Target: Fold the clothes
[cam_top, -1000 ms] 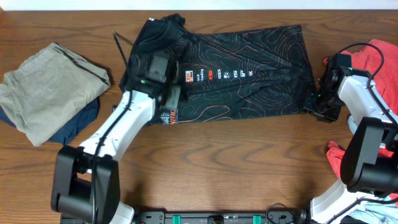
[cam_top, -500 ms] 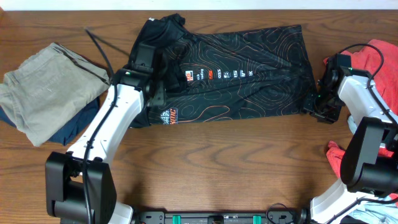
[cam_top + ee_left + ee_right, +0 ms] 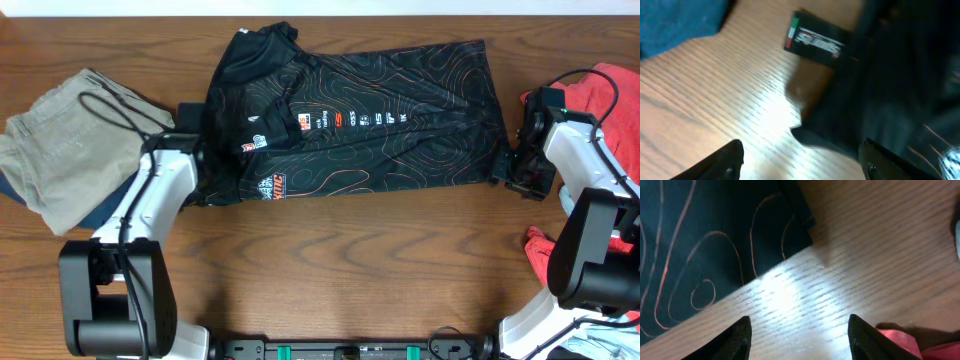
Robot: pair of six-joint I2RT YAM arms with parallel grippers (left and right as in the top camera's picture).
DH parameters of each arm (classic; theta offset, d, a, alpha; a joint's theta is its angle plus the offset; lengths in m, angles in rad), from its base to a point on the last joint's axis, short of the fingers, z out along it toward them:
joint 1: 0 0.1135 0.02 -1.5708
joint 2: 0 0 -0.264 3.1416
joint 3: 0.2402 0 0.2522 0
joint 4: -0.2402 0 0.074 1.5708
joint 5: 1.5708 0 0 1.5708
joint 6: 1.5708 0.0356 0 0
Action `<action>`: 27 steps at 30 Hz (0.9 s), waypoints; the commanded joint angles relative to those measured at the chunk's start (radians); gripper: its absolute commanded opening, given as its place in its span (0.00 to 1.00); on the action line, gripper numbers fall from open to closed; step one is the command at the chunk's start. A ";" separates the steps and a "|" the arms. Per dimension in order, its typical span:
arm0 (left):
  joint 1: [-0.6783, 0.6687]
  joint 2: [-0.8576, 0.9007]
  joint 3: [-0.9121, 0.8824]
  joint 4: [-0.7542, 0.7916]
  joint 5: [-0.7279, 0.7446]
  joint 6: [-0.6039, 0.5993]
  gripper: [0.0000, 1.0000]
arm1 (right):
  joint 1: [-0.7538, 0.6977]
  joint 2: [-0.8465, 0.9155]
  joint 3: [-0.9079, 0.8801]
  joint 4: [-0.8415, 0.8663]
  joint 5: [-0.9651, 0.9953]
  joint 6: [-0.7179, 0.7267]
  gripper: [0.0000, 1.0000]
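I see left end effector [image 3: 805, 161] open, empty, by jersey [image 3: 380, 120] edge | right end effector [image 3: 800, 337] open, empty, by hem corner | likely staged to pinch edges.

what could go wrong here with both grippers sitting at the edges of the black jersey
1. The left gripper is open mostly over the table at the edge of the jersey; closing there may miss the cloth.
2. The right gripper is open just off the hem corner, with the red shirt close by; it might snag that instead.
3. The left arm's cable loops above the khaki garment and could drag it.
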 commanded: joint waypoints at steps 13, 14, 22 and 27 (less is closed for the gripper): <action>0.017 -0.003 -0.168 0.242 0.164 0.083 0.55 | -0.006 0.007 -0.002 0.038 -0.048 0.013 0.63; 0.017 -0.003 -0.169 0.244 0.164 0.089 0.53 | -0.006 0.007 -0.002 0.039 -0.053 0.013 0.63; 0.017 -0.003 -0.169 0.262 0.162 0.139 0.11 | -0.010 -0.010 0.000 0.026 -0.063 0.013 0.62; 0.021 -0.004 -0.169 0.230 0.109 0.138 0.06 | -0.034 -0.061 0.011 0.039 -0.066 0.013 0.63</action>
